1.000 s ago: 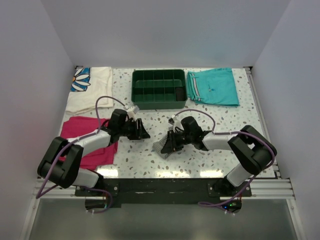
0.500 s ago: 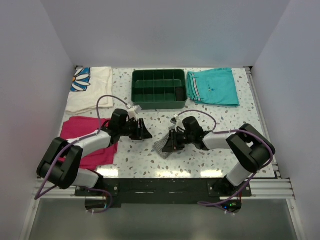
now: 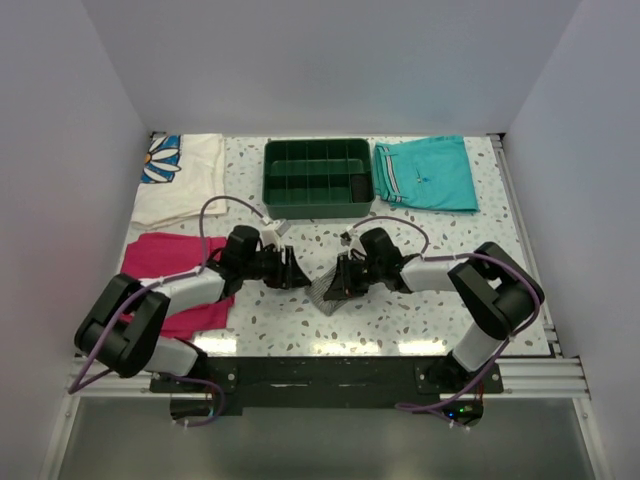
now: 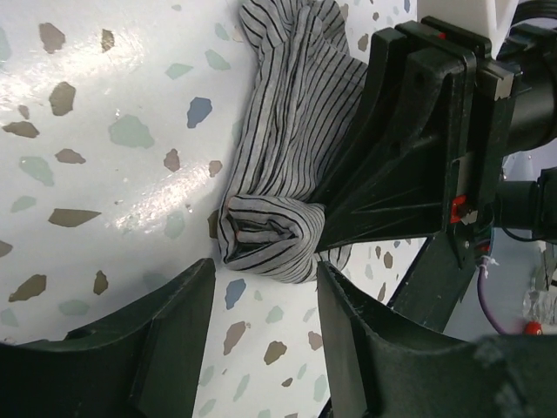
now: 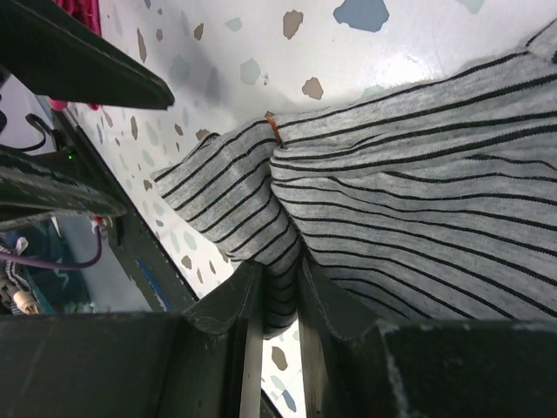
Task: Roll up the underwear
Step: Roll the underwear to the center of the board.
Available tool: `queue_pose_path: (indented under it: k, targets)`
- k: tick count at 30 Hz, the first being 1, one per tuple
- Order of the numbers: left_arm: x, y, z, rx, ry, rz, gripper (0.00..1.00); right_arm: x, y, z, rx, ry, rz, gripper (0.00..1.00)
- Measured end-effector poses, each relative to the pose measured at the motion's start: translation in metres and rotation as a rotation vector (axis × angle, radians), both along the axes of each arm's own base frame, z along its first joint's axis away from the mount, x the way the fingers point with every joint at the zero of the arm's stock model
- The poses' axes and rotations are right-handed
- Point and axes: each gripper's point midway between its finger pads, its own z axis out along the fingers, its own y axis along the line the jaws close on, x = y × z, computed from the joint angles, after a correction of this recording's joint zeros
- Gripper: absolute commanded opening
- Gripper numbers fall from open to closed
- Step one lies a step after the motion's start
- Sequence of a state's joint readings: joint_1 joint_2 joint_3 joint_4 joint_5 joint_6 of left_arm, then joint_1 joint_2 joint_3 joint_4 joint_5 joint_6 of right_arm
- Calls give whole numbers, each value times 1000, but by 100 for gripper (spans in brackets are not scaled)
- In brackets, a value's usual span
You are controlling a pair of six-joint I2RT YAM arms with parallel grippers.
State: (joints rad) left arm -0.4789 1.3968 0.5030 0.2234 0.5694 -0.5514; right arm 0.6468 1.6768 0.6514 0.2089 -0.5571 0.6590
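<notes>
surface: the speckled surface (image 3: 400, 320) is carrying everything, with the work happening low in the middle of the top view, just ahead of the arm bases.
green tray: the green tray (image 3: 317, 146) is sitting at upper centre, well apart from the rolling, probably waiting as the place for finished pieces.
teal shorts: the teal shorts (image 3: 425, 172) are lying flat just right of the tray, out of the way.
magenta cloth: the magenta cloth (image 3: 165, 258) is lying at the left edge, with the left arm reaching across it, and is not being handled.
underwear: the underwear (image 3: 326, 292) is lying on the surface between the two claws, bunched long and narrow. in the left wrist view one end is curling into a small roll.
right claw: the right claw (image 5: 278, 296) is clenching a fold of the striped cloth, likely anchoring it so the roll is keeping tight.
left claw: the left claw (image 4: 264, 287) is standing released, its jaws straddling the rolled end without squeezing it, seemingly lining up to take that end.
</notes>
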Motion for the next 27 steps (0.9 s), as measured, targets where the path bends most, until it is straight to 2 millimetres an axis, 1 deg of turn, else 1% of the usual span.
queue_pose_path:
  k: [4,10,17,23,27]
  targets:
    - [-3,-4,-6,-12,0,-30,56,1,-2,-1,-19,0,0,20]
    - [0,-11,-11,-38,-20,-63,56,1,-2,-1,-26,-2,5,21]
    - [-4,-18,-28,-63,11,-109,56,1,-3,-1,-34,-9,16,22]
    - [-3,-24,-30,-104,0,-148,54,1,-3,-1,-39,-20,29,22]
    - [-2,-28,-31,-119,-2,-162,50,1,-3,-1,-39,-23,31,22]
